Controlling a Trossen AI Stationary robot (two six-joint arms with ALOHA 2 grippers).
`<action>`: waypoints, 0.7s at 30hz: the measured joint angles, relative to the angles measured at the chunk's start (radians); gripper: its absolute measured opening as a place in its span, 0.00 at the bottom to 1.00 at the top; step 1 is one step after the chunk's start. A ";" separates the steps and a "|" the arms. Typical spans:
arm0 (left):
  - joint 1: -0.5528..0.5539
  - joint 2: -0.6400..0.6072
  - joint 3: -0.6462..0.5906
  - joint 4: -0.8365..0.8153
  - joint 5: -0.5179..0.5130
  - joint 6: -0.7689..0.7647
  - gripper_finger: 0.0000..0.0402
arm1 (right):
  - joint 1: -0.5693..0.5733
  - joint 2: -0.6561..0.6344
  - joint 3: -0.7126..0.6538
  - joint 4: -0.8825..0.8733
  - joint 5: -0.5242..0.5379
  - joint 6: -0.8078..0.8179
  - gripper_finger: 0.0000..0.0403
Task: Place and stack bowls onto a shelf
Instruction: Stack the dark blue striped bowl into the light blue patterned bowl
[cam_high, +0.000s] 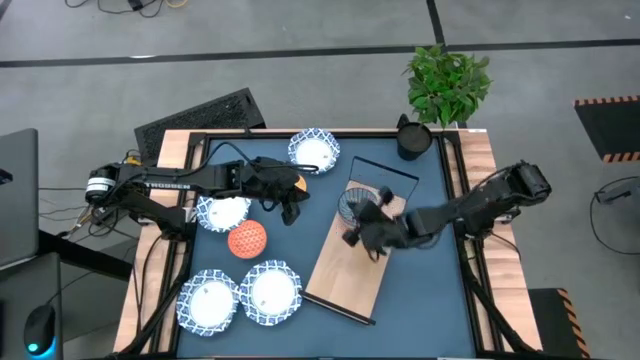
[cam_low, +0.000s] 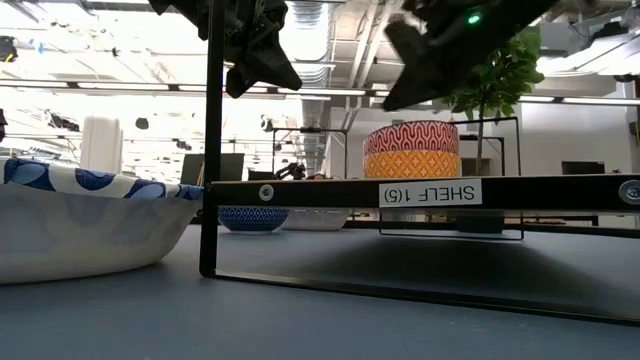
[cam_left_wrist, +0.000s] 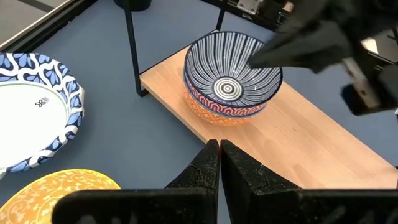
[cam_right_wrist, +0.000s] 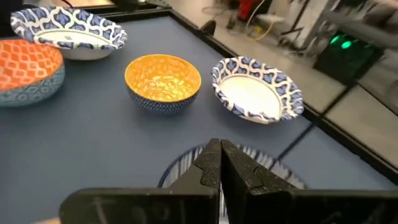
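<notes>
A stack of small bowls (cam_left_wrist: 229, 84) sits on the far end of the shelf's light-wood board (cam_left_wrist: 311, 143). The top bowl is blue-and-white-striped (cam_high: 357, 203), with red-patterned (cam_low: 410, 138) and orange (cam_low: 410, 165) ones beneath. My right gripper (cam_high: 353, 238) is shut and hovers just above and beside the stack (cam_right_wrist: 186, 168); in the low view a gap shows between it (cam_low: 395, 95) and the bowls. My left gripper (cam_left_wrist: 219, 163) is shut and hangs over the mat left of the shelf (cam_high: 289, 210), holding nothing. A yellow-lined bowl (cam_right_wrist: 163, 79) rests on the mat below my left arm.
Three white blue-rimmed bowls (cam_high: 314, 150) (cam_high: 222, 211) (cam_high: 271, 292) and another beside them (cam_high: 209, 301), plus an orange bowl (cam_high: 247, 240), stand on the blue mat left of the shelf. A dark pot (cam_high: 413, 138) and a plant (cam_high: 448, 82) are at the far right corner.
</notes>
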 joint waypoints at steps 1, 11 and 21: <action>0.000 0.000 0.000 0.000 0.000 0.000 0.00 | 0.030 0.000 -0.001 -0.014 0.036 0.033 0.06; 0.000 0.000 0.000 0.001 0.000 -0.016 0.00 | 0.123 0.009 0.000 -0.220 0.171 0.352 0.06; 0.000 0.000 0.000 0.001 0.000 -0.012 0.00 | 0.116 0.011 -0.017 -0.238 0.140 0.379 0.06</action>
